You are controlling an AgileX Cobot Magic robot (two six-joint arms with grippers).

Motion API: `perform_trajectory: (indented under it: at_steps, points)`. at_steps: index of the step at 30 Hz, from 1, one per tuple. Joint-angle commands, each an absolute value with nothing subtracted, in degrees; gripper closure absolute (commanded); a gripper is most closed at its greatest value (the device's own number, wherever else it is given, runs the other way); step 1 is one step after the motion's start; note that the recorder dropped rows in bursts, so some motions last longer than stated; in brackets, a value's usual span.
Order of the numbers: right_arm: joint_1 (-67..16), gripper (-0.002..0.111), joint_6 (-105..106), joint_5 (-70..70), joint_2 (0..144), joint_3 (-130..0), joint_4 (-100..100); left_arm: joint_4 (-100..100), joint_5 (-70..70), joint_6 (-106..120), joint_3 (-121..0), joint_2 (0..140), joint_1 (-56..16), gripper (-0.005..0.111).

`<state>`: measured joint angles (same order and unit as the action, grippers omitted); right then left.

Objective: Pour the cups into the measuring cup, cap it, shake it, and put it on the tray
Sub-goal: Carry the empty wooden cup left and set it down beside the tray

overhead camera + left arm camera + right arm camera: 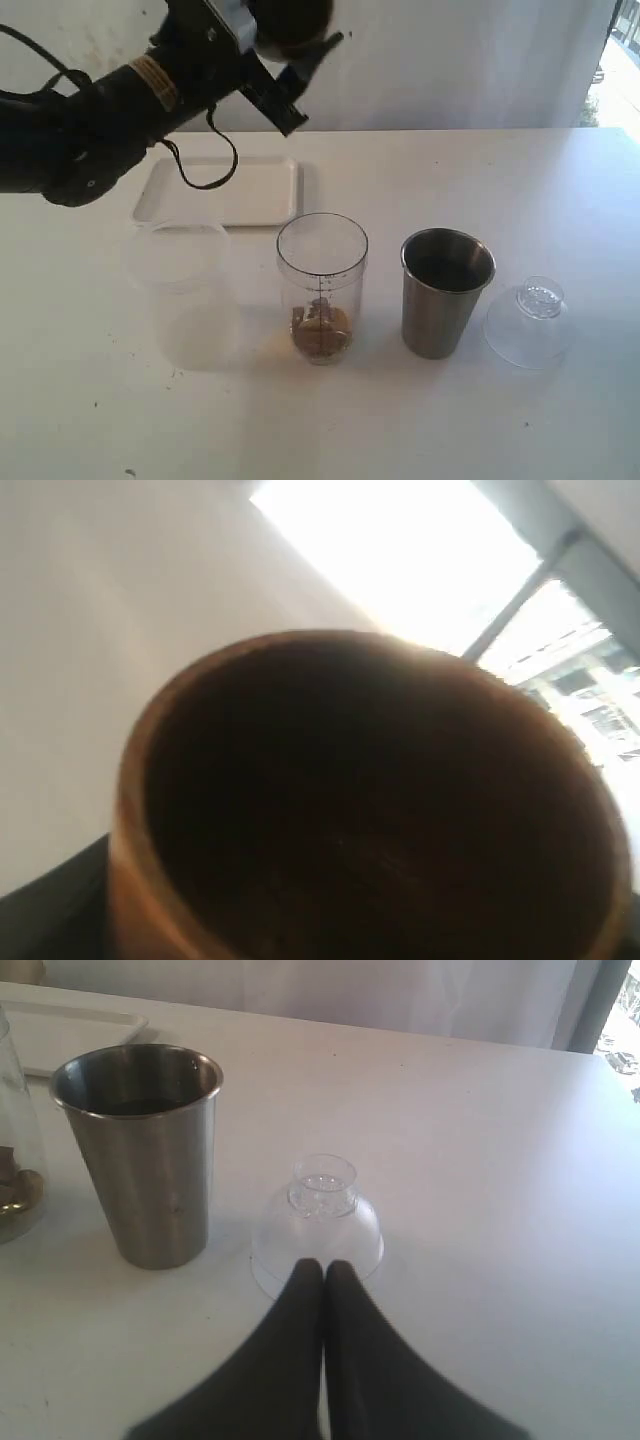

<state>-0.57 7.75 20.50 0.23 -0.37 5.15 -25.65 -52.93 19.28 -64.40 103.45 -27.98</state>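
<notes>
My left gripper is raised high above the table, shut on the brown wooden cup, which lies tipped on its side. That cup fills the left wrist view with its dark inside. Below it stands the clear measuring cup with brown bits at its bottom. The steel tumbler stands upright to its right, also seen as the tumbler. My right gripper is shut and empty, just short of a clear domed lid. The white tray lies at the back left.
A milky translucent tub stands left of the measuring cup. The domed lid rests on the table right of the tumbler. The left arm and its cable hang over the tray's left part.
</notes>
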Motion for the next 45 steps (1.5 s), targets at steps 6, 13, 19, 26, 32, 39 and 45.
perform_trajectory:
  at_steps: [6, 13, 19, 26, 32, 39, 45]
  points:
    - [-0.64, 0.108, 7.72, 20.13, 0.00, 0.00, 4.83, 29.57, -28.47, 30.81, -64.75, 99.43, -20.13, 0.107]
    - [-0.64, 0.108, 7.72, 20.13, 0.00, 0.00, 4.83, 29.20, -18.17, 24.50, -64.00, 104.54, -10.38, 0.107]
    - [-0.64, 0.108, 7.72, 20.13, 0.00, 0.00, 4.83, 22.62, -32.07, 13.64, -55.24, 110.09, -9.30, 0.107]
    - [-0.64, 0.108, 7.72, 20.13, 0.00, 0.00, 4.83, 10.54, -44.19, -1.19, -51.07, 117.11, -9.30, 0.107]
    - [-0.64, 0.108, 7.72, 20.13, 0.00, 0.00, 4.83, 13.65, -47.81, 0.00, -51.07, 120.76, -9.30, 0.107]
    - [-0.64, 0.108, 7.72, 20.13, 0.00, 0.00, 4.83, 15.19, -50.23, 1.08, -51.07, 121.61, -9.30, 0.086]
    - [-0.64, 0.108, 7.72, 20.13, 0.00, 0.00, 4.83, 15.35, -50.11, 3.86, -51.07, 121.50, -9.30, 0.003]
